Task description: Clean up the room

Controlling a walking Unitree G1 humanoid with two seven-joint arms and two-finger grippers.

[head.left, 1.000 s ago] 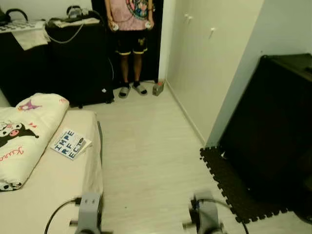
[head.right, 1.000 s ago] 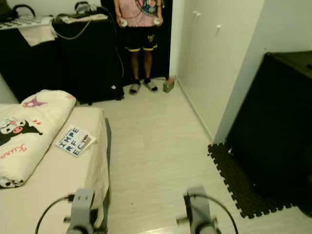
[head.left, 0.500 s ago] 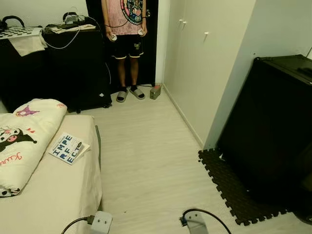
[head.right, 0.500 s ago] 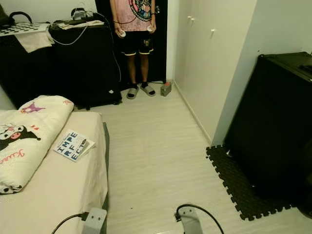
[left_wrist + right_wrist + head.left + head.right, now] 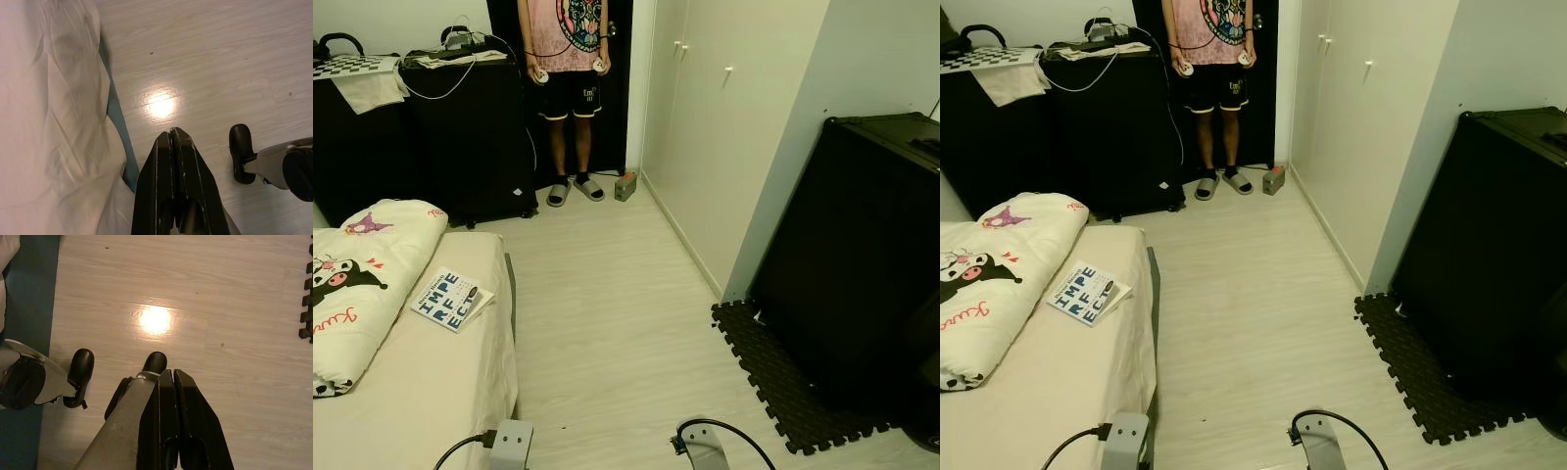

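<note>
Two grippers hang idle at the robot's sides, left gripper (image 5: 172, 139) and right gripper (image 5: 168, 382), each with its black fingers pressed together and holding nothing, pointed down at the pale wood floor (image 5: 607, 313). Nothing looks tidied yet; judging by the scene, the task is at its start. Likely item to clear: a book (image 5: 450, 299) lying flat on the bed (image 5: 421, 392), just beside a rolled cartoon-print quilt (image 5: 357, 284). A small box (image 5: 626, 185) sits on the floor near the far doorway, beside a person (image 5: 563, 88) standing in sandals. Black foam mat (image 5: 783, 382) lies at the right by a dark cabinet (image 5: 862, 255).
</note>
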